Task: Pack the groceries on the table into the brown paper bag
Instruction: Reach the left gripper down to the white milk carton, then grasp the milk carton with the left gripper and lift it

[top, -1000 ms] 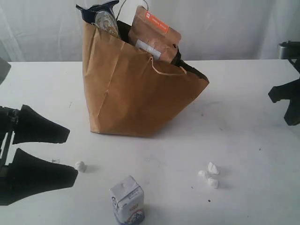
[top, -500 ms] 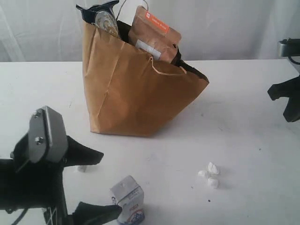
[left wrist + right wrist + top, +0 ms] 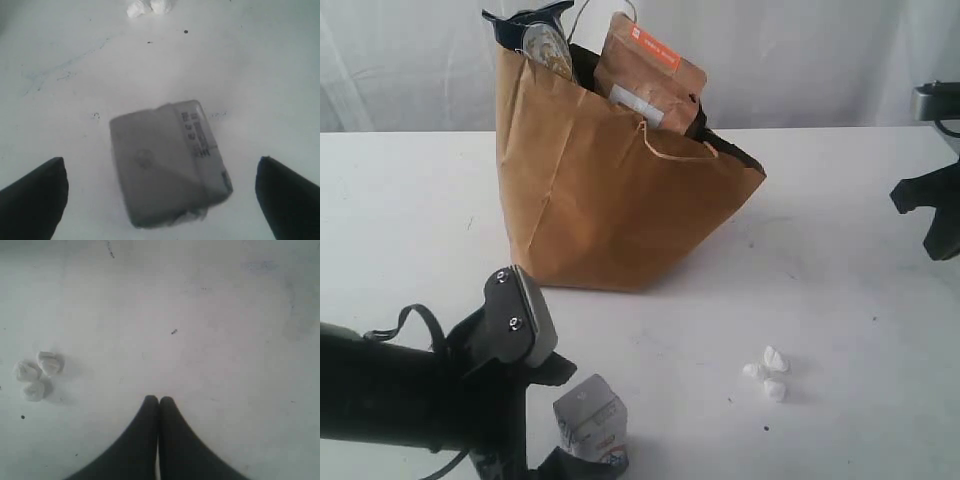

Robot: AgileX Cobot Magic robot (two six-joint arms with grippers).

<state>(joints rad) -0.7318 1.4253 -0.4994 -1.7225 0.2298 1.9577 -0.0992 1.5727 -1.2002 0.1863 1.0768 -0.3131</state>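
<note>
Most of the packing looks done. The tall kraft-brown paper bag (image 3: 610, 215) stands on the white counter (image 3: 840, 260), with a brown pouch with white square (image 3: 650, 72) sticking out of its top. As far as I can see, only three small white lumps and the small white carton (image 3: 167, 160) are left, the carton standing in front of the bag. The left gripper (image 3: 161, 162) hovers over the carton with its fingers wide apart on both sides, not touching it. The right gripper (image 3: 159, 401) is pressed together, empty, far aside.

Creased matt kraft-paper bag (image 3: 610, 200); scuffed white tabletop (image 3: 840, 270)
</note>
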